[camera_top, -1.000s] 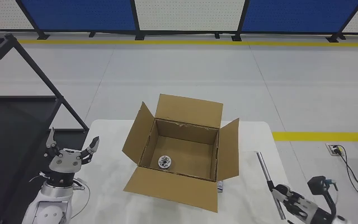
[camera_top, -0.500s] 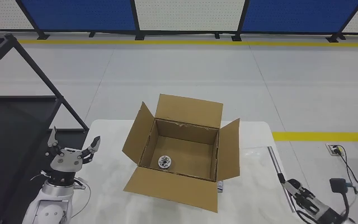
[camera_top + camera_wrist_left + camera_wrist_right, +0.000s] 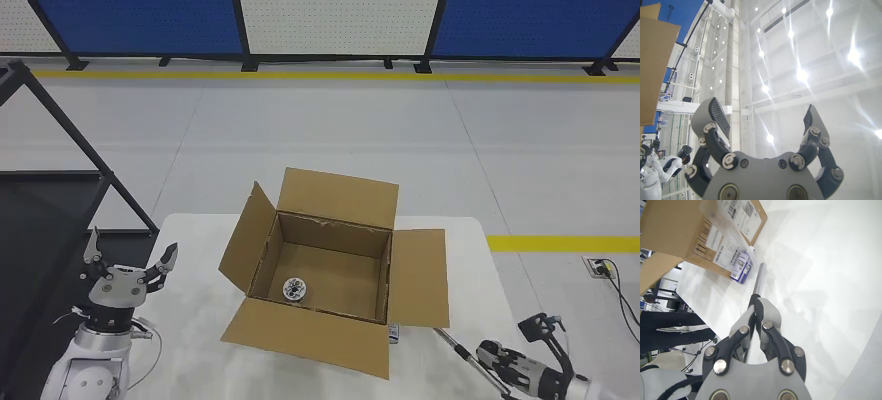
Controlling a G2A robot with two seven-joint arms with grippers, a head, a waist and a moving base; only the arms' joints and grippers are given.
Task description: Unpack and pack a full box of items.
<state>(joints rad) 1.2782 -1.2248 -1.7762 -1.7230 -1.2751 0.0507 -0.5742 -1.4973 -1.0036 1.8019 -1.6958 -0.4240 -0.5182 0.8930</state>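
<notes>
since a second ago the right flap [image 3: 421, 278] of the cardboard box [image 3: 325, 270] has dropped from near upright to lying out flat. the right gripper [image 3: 755, 306] has swung its metal rod [image 3: 759, 279] from the right edge of the top view to the lower right.

the box sits open in the middle of the top view on the white table [image 3: 195, 300]. we see one small round item [image 3: 294, 289] on its floor, in the lower left corner. a small bottle [image 3: 741, 269] with a purple label lies on the table just beside the box's outer wall, below the flat flap.

the rod's long axis runs from the lower right up and left toward the box, its free tip near the bottle but apart from it. the right gripper is clamped tight on the rod.

at the lower left of the top view the left gripper [image 3: 764, 117] points upward, fingers spread wide, holding nothing. a black rack [image 3: 40, 210] stands at the left edge.
</notes>
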